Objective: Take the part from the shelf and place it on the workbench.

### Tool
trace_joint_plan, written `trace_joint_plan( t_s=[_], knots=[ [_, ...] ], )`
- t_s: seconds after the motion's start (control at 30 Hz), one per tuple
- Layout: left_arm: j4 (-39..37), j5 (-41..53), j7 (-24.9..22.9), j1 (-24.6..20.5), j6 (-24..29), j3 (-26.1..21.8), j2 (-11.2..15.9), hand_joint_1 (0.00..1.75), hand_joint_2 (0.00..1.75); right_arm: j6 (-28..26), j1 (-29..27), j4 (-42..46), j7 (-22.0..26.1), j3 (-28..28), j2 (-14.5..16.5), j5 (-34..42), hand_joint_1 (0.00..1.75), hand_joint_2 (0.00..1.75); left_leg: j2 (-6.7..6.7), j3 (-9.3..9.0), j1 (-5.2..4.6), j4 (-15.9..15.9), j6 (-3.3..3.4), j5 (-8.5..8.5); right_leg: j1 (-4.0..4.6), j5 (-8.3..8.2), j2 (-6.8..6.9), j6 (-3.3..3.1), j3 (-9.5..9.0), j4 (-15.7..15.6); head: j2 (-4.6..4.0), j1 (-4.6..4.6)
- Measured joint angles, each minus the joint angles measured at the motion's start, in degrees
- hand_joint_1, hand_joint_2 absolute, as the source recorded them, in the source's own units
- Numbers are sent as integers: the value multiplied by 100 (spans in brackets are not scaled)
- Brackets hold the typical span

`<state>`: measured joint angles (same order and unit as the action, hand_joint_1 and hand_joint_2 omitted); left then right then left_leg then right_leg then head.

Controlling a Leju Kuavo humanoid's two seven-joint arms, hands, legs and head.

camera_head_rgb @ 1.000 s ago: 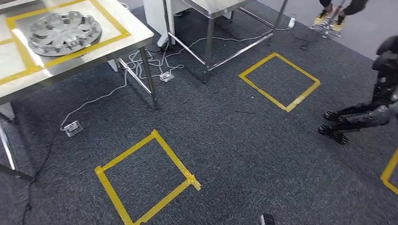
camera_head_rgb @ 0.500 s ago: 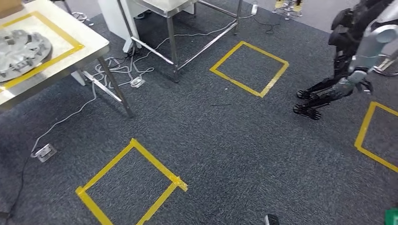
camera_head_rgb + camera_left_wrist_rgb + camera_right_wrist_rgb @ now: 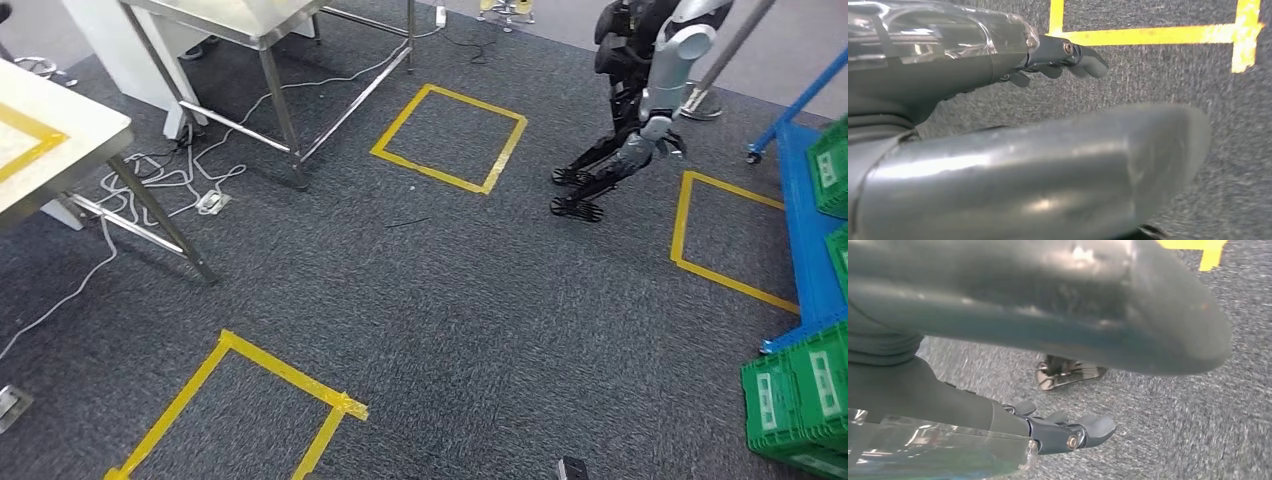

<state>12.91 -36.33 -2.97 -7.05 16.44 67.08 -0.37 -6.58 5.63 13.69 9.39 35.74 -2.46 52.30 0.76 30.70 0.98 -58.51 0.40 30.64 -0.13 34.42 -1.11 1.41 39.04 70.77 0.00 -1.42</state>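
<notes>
View swung right — blue shelf (image 3: 803, 235) holds green crates (image 3: 795, 405).

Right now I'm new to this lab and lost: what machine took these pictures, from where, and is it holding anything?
A two-legged humanoid robot took them. The head view looks down from its body at grey carpet with yellow tape squares, a steel table, cables, another humanoid robot and a blue shelf with green crates. The other two come from cameras at its wrists. They show its left hand and right hand hanging over the carpet, fingers apart, holding nothing.
</notes>
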Motion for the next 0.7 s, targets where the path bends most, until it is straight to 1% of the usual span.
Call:
trace_joint_plan(
  t_s=[0.03, 0.07, 0.1, 0.13, 0.17, 0.2, 0.23, 0.27, 0.33, 0.37, 0.4, 0.43, 0.47, 0.5, 0.53, 0.57, 0.6, 0.63, 0.67, 0.7],
  knots=[
    [-2, -15, -15, 4, -10, 0, 9, 0, 0, -2, -1, -2, 1, 4, 3, -12, 0, 0, 103, -11, -6, -1, 0, 20, -14, 70, 54, 17, 147, 271, 0, -14],
    [-4, -26, -32, 3, -21, 0, 20, 0, 0, -6, -15, -3, 1, 7, 5, -20, 0, 0, 192, -25, -9, -1, -7, 41, -27, 31, 86, 26, 199, 357, 0, -27],
    [-5, -32, -42, -1, -29, 0, 28, 0, 0, -12, -34, -7, 2, 9, 9, -27, 0, 0, 264, -47, -9, -1, -18, 61, -36, -113, 113, 26, 137, 220, 0, -45],
    [-4, -40, -45, -7, -34, -1, 32, 0, 0, -20, -51, -10, 4, 11, 11, -35, 0, 0, 327, -76, -8, 0, -31, 85, -40, -327, 156, 16, -25, -107, 0, -68],
    [-3, -49, -44, -14, -35, -1, 34, 0, 0, -28, -58, -13, 6, 15, 13, -45, 0, 0, 380, -102, -8, 4, -49, 108, -26, -501, 255, -4, -223, -494, 0, -91],
    [-2, -57, -39, -22, -35, -2, 35, 0, 0, -35, -54, -15, 8, 22, 15, -54, 0, 0, 429, -123, -16, 5, -75, 131, 2, -610, 359, -37, -395, -838, 0, -111],
    [-1, -64, -35, -28, -35, -2, 37, 0, 0, -41, -45, -16, 10, 32, 17, -62, 0, 0, 476, -136, -27, 9, -102, 148, 32, -651, 445, -76, -501, -1061, 0, -121],
    [1, -68, -31, -30, -36, -2, 39, 0, 0, -45, -39, -16, 11, 41, 19, -66, 0, 0, 518, -144, -36, 17, -130, 161, 62, -627, 495, -115, -542, -1154, 0, -121],
    [2, -71, -28, -37, -37, -2, 40, 0, 0, -48, -48, -16, 11, 54, 22, -69, 0, 0, 609, -189, -43, 44, -185, 177, 85, -609, 429, -184, -538, -1190, 0, -113],
    [4, -72, -28, -41, -37, -2, 39, 0, 0, -49, -61, -17, 11, 58, 22, -69, 0, 0, 613, -233, -32, 70, -215, 204, 73, -615, 377, -220, -572, -1230, 0, -112],
    [7, -72, -26, -48, -37, -3, 39, 0, 0, -50, -65, -19, 13, 69, 27, -69, 0, 0, 497, -244, -23, 9, -239, 273, 60, -626, 323, -257, -617, -1280, 0, -102],
    [9, -71, -24, -53, -37, -3, 40, 0, 0, -51, -55, -21, 15, 80, 29, -69, 0, 0, 336, -179, -16, -182, -254, 395, 47, -639, 262, -293, -661, -1325, 0, -83],
    [12, -71, -22, -53, -37, -3, 42, 0, 0, -51, -40, -23, 17, 92, 31, -69, 0, 0, 151, -41, -8, -492, -262, 554, 40, -645, 193, -328, -702, -1359, 0, -52],
    [11, -71, -22, -46, -38, -3, 44, 0, 0, -52, -23, -24, 19, 102, 34, -69, 0, 0, -10, 172, -9, -897, -257, 711, 50, -641, 121, -353, -716, -1367, 0, -15],
    [11, -72, -24, -32, -40, -3, 48, 0, 0, -52, -14, -25, 19, 105, 34, -69, 0, 0, -63, 389, -10, -1243, -254, 799, 63, -632, 36, -371, -727, -1365, 0, 11],
    [9, -73, -26, -17, -41, -2, 52, 0, 0, -52, -15, -26, 18, 109, 37, -69, 0, 0, -90, 541, -11, -1420, -248, 773, 76, -618, -49, -381, -745, -1361, 0, 32],
    [7, -74, -28, -6, -42, -3, 58, 0, 0, -52, -23, -28, 18, 118, 40, -69, 0, 0, -113, 597, -13, -1384, -237, 622, 85, -602, -138, -383, -768, -1355, 0, 43],
    [6, -74, -28, -3, -42, -3, 64, 0, 0, -53, -31, -30, 18, 127, 42, -69, 0, 0, -159, 557, -13, -1148, -220, 376, 89, -582, -226, -375, -794, -1345, 0, 51],
    [4, -74, -27, -3, -42, -4, 69, 0, 0, -54, -38, -32, 18, 137, 44, -69, 0, 0, -291, 458, -8, -807, -199, 118, 84, -556, -302, -363, -813, -1332, 0, 63],
    [4, -73, -27, -5, -42, -4, 74, 0, 0, -54, -34, -34, 18, 145, 46, -69, 0, 0, -457, 349, 3, -492, -181, -66, 81, -527, -377, -342, -823, -1309, 0, 78]
  ],
)
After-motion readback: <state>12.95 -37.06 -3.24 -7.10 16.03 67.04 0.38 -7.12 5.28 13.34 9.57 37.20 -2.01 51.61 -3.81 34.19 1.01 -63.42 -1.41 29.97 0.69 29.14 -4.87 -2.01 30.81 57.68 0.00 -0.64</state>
